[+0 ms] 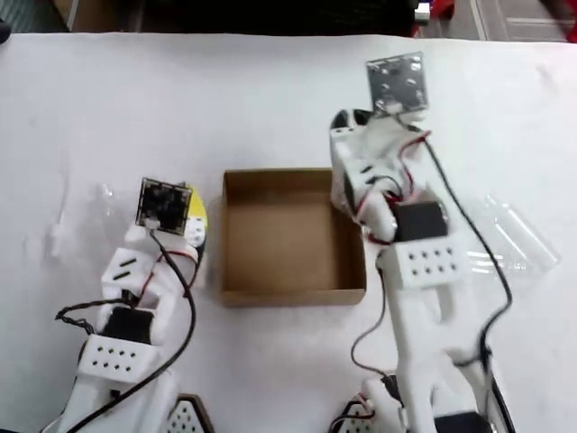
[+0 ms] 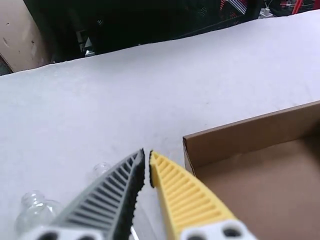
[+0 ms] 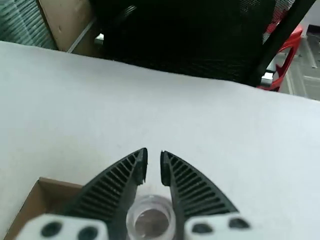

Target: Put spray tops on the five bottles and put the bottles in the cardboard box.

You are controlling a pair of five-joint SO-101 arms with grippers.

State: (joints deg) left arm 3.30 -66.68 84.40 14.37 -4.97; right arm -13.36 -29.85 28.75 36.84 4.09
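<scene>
I see a white tabletop with an open cardboard box sitting on it near the middle. Clear bottles rest on the bare surface off to the box's left, and something of clear plastic, too faint to identify, lies to its right

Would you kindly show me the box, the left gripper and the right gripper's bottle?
box (image 1: 284,236), high view, bare floor.
left gripper (image 2: 147,164), left wrist view, between fingertips.
bottle (image 3: 150,221), right wrist view, open mouth.
</scene>
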